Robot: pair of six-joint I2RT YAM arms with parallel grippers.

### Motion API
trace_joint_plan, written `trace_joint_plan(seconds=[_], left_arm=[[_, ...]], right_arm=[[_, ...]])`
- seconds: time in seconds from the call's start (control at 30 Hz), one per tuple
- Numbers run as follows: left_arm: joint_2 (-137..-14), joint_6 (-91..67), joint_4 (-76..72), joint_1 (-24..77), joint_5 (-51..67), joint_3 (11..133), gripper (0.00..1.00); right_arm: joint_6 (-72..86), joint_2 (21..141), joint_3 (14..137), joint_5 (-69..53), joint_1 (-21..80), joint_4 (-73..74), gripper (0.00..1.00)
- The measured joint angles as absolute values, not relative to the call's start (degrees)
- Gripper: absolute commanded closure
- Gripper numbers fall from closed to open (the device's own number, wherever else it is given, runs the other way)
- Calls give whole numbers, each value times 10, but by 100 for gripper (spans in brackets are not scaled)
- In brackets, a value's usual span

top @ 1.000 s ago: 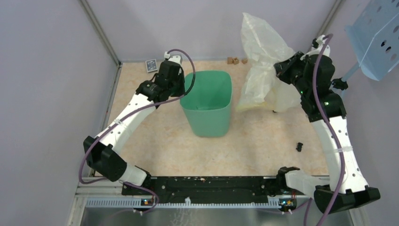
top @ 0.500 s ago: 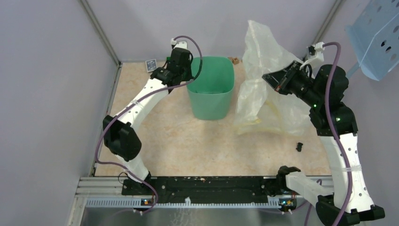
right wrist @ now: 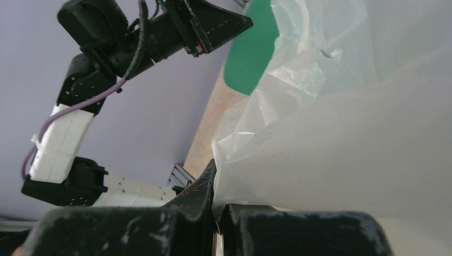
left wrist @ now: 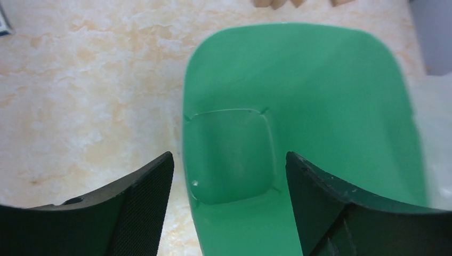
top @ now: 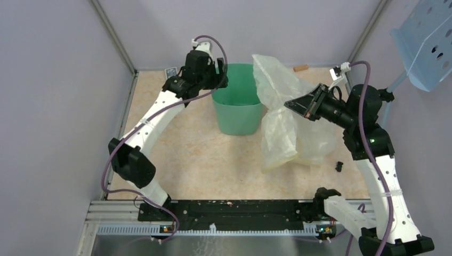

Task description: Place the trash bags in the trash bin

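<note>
Hanging from the right jaws, which are pinched together on its plastic, the trash bag (top: pixel 277 106) reaches down to the counter (top: pixel 213 154) just beside the bin (top: pixel 238 114). Left jaws stand wide apart above the bin's rim, holding nothing.

Beige table (top: pixel 202 160), green bin (top: pixel 238 118), black piece (top: pixel 339 166)

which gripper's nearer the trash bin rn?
Left. The left gripper is open right above the trash bin's left rim; the right gripper is off to its right, shut on the trash bag.
</note>
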State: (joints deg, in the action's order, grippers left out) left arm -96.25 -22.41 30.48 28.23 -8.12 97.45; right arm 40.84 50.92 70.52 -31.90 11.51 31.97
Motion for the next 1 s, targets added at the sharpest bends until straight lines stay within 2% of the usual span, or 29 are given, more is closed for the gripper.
trace_joint_plan(seconds=[0.27, 0.4, 0.57, 0.8, 0.9, 1.0], left_arm=[[-811, -302, 275, 282, 55, 907, 15], [-736, -333, 230, 282, 106, 855, 15], [-690, -351, 202, 282, 156, 801, 17], [-684, -384, 228, 286, 199, 707, 18], [-674, -397, 235, 298, 223, 667, 17], [-658, -399, 236, 324, 252, 650, 14]], right_arm=[[506, 528, 679, -447, 115, 134, 100], [517, 536, 676, -454, 115, 114, 100], [494, 533, 685, -357, 116, 208, 100], [491, 466, 629, -110, 116, 428, 100], [490, 429, 586, -88, 116, 467, 100], [486, 414, 561, -130, 116, 460, 100]])
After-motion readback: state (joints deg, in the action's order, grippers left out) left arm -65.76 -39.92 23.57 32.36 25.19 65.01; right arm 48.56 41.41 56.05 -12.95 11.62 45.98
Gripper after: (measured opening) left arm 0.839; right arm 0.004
